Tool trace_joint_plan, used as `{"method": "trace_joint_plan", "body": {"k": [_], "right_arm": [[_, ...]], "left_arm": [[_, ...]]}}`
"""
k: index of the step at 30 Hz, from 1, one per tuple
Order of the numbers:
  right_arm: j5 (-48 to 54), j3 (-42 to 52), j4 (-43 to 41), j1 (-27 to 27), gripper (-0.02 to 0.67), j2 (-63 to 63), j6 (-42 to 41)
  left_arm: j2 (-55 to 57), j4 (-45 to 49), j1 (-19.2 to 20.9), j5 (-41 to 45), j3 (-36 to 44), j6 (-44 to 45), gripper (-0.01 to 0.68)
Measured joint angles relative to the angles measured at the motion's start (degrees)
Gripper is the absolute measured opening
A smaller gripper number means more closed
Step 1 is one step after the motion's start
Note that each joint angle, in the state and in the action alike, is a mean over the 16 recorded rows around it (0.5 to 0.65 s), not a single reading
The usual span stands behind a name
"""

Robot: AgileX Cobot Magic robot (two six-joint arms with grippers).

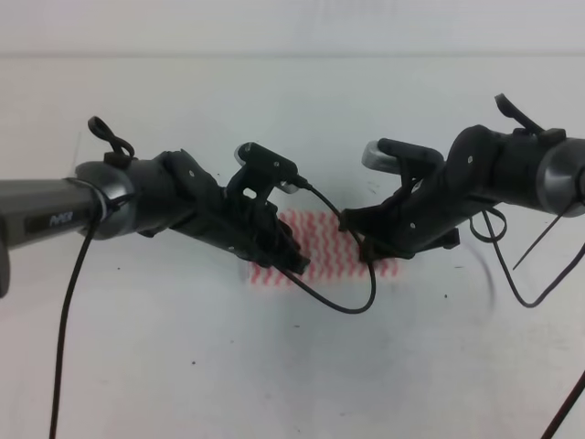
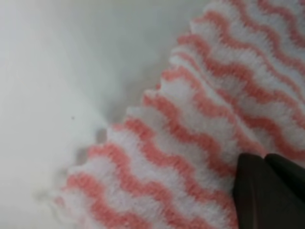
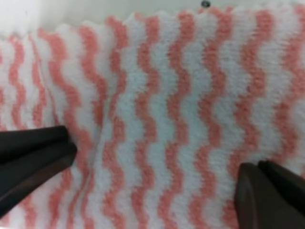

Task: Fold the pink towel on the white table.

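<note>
The pink towel (image 1: 331, 240) lies flat on the white table (image 1: 274, 366), partly hidden beneath both arms. My left gripper (image 1: 297, 262) is down at the towel's front left edge. In the left wrist view only one dark finger (image 2: 269, 193) shows, resting on the pink towel (image 2: 214, 119) near its frayed corner. My right gripper (image 3: 156, 162) is open over the pink towel (image 3: 162, 95), with one finger (image 3: 33, 157) at the left and the other at the right, cloth between them. From above, the right gripper (image 1: 367, 251) sits at the towel's right part.
A black cable (image 1: 352, 297) loops from the left arm across the towel's front edge. Another cable (image 1: 512, 274) hangs under the right arm. A bare strip of white table (image 2: 57, 71) lies beside the towel's edge.
</note>
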Motion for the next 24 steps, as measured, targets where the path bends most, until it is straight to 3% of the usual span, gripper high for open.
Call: {"method": "trace_joint_plan", "body": {"k": [19, 24], "right_arm": [[2.1, 0.1, -6.4, 0.0, -0.016, -4.8, 4.3], [2.4, 0.1, -6.7, -0.3, 0.043, -4.8, 4.4]], "left_arm": [[-6.2, -0.2, 0.0, 0.3, 0.3, -0.4, -0.005], [-7.1, -1.4, 0.0, -0.5, 0.3, -0.6, -0.005]]}}
